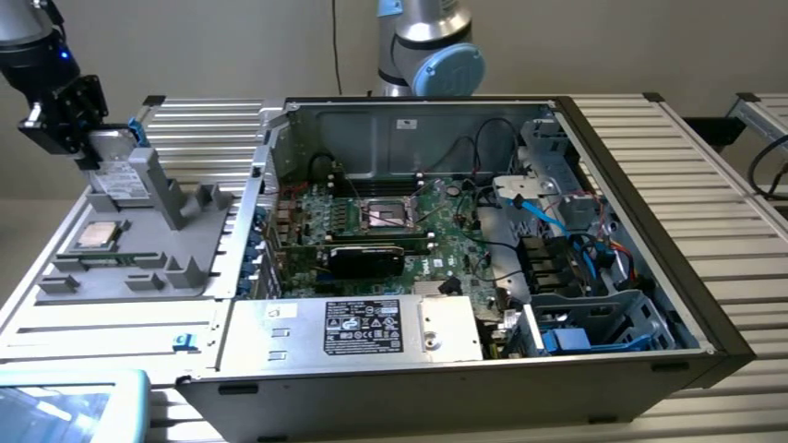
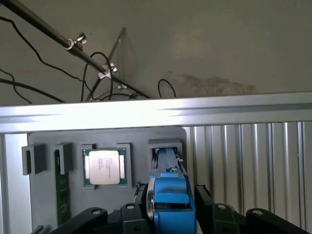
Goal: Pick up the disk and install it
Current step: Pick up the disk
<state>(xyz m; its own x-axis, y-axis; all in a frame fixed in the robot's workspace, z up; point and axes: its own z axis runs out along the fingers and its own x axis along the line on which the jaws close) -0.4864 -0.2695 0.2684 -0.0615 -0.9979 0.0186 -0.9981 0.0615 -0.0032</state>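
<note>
The gripper (image 1: 91, 149) pinches the one disk (image 1: 120, 175) by its blue frame, fingers (image 2: 202, 200) pressed against both sides, at the far corner of the grey fixture tray (image 1: 136, 272). The disk stands upright with its lower end at a slot; whether it is clear of the slot I cannot tell. One CPU chip (image 1: 99, 235) lies near the tray's middle, apart from the disk. One open computer case (image 1: 689, 277) stands beside the tray on the slatted table (image 1: 726, 166), with a labelled power supply (image 1: 369, 328) at its near edge. Air above the tray is open.
</note>
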